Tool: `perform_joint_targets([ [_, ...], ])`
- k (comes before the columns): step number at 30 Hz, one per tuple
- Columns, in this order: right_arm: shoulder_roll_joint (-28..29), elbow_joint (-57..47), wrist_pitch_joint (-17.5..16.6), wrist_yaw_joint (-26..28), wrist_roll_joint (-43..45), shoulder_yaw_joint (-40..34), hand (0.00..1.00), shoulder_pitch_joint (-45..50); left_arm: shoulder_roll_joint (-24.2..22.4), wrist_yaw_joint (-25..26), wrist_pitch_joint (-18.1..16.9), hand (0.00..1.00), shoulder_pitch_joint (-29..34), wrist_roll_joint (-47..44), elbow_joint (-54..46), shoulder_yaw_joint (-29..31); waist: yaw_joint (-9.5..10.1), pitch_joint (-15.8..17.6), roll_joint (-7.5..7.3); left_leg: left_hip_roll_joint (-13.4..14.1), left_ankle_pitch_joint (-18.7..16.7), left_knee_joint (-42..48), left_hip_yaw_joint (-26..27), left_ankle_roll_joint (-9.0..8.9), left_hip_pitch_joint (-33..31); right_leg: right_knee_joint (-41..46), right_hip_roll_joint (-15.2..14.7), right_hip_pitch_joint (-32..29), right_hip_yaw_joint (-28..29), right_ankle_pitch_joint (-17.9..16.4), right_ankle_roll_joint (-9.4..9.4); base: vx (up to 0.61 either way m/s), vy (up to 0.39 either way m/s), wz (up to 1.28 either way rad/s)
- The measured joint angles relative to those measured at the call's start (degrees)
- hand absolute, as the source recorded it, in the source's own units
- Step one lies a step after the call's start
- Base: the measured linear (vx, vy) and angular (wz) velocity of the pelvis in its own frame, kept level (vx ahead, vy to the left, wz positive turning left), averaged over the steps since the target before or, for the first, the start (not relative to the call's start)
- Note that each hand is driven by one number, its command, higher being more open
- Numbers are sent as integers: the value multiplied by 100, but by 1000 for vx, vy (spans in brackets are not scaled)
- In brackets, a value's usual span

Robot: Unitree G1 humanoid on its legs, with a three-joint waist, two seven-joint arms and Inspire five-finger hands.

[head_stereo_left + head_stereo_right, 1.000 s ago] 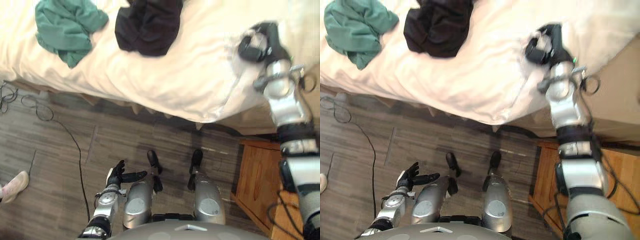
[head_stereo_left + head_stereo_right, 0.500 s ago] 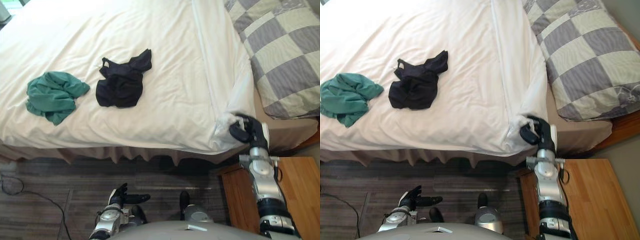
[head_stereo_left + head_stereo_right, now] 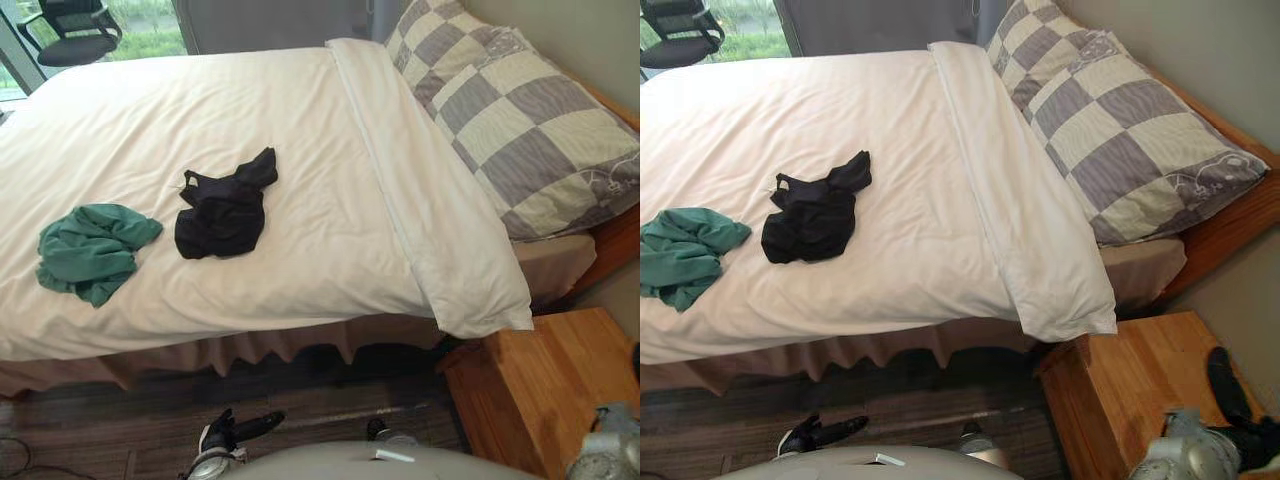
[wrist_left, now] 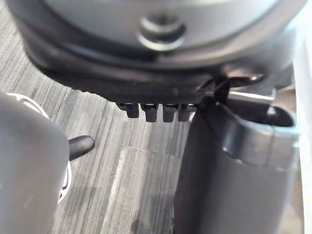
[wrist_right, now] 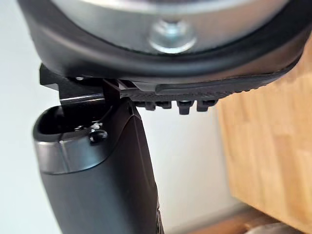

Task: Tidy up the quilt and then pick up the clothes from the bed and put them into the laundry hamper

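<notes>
A white quilt (image 3: 300, 150) lies smooth over the bed, its folded top band running down to the near corner (image 3: 480, 300). On it lie a crumpled green garment (image 3: 90, 250) and a black garment (image 3: 222, 212) to its right. My right hand (image 3: 1225, 385) hangs low at the right above a wooden nightstand (image 3: 1120, 390), fingers straight and holding nothing; its thumb (image 5: 97, 170) shows in the right wrist view. My left hand (image 3: 240, 428) is down near the floor in front of the bed, open and empty.
A grey-and-cream checked pillow (image 3: 520, 130) rests at the head of the bed on the right. A wooden bed frame (image 3: 1230, 225) borders it. A black office chair (image 3: 75, 25) stands beyond the far left corner. Dark plank floor (image 4: 122, 161) lies before the bed.
The view has tilted up from the floor to the whole bed. My right hand has let go of the quilt's near corner and dropped back over the nightstand. The left hand has stayed low.
</notes>
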Motion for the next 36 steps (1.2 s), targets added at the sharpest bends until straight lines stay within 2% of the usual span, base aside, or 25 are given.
perform_joint_targets([
  [1, 0, -133, -45, -19, 0, 19, 0, -9, 1, -1, 0, 100, 7, 0, 0, 0, -1, -13, -4, 10, 0, 0, 33, -1, 0, 1, 0, 0, -14, -4, -1, -12, -18, 9],
  [4, -172, -699, -185, 6, -57, 579, 0, -94, 28, 6, -2, 100, 18, 2, 2, -6, -3, -47, -47, 21, 11, 1, 63, -22, 0, 6, 9, -9, -23, -18, -8, -4, -5, 2],
  [8, -657, -708, -224, 357, -80, 1685, 0, -825, 201, -12, -14, 100, 7, 10, 78, -221, -48, -77, -100, 11, 107, 13, -75, -34, -24, 1, 10, -17, -71, -18, -7, -6, -21, 8],
  [12, -1010, -511, -257, 734, -54, 2595, 0, -1696, 306, -26, -37, 100, -123, 35, 81, -578, 55, 14, -68, -13, 181, 63, -402, 36, -264, 1, -38, -83, -333, -17, -5, -30, -18, 37],
  [15, -1331, -124, -322, 833, -47, 3083, 0, -2624, 397, 4, -58, 100, -362, 28, 78, -714, 89, 475, -82, -25, 209, 267, -597, 104, -607, 51, -105, -269, -446, 34, 18, -96, 1, 29],
  [17, -1690, 278, -323, 862, -48, 3422, 0, -3484, 411, 11, -61, 100, -597, -1, 69, -773, 188, 848, -13, -24, 231, 436, -649, 175, -1033, 103, -136, -631, -453, 139, -1, -153, -1, 17],
  [22, -2212, 1264, -325, 738, -47, 3645, 0, -4604, 377, 5, -309, 100, -779, -233, -86, -805, 355, 1356, 163, -13, 280, 606, -676, 267, -1728, 98, -182, -1234, -463, 307, -7, -85, 16, 7],
  [28, -2141, 1931, -286, 632, -51, 3543, 0, -4406, 322, 9, -436, 100, -864, -232, -266, -836, 394, 1709, 354, 24, 270, 658, -580, 274, -2021, 159, -202, -1565, -442, 332, 3, 21, 2, -5],
  [30, -1728, 1962, -315, 635, -44, 3204, 0, -3884, 289, 6, -434, 100, -899, -231, -306, -963, 406, 1784, 434, 53, 261, 657, -481, 259, -2009, 194, -186, -1596, -439, 331, 4, 34, -11, -9],
  [32, -1339, 1751, -616, 826, -46, 2994, 0, -3463, 261, -2, -410, 100, -930, -229, -332, -983, 385, 1785, 432, 73, 254, 661, -378, 249, -1930, 211, -172, -1564, -433, 329, 6, 48, -20, -13],
  [36, -709, 1727, -731, 949, 19, 2479, 0, -2919, 161, 14, -408, 100, -969, -229, -342, -902, 402, 1783, 419, 178, 126, 699, -202, 164, -1592, 268, -89, -1266, -446, 285, -24, 25, -7, -7],
])
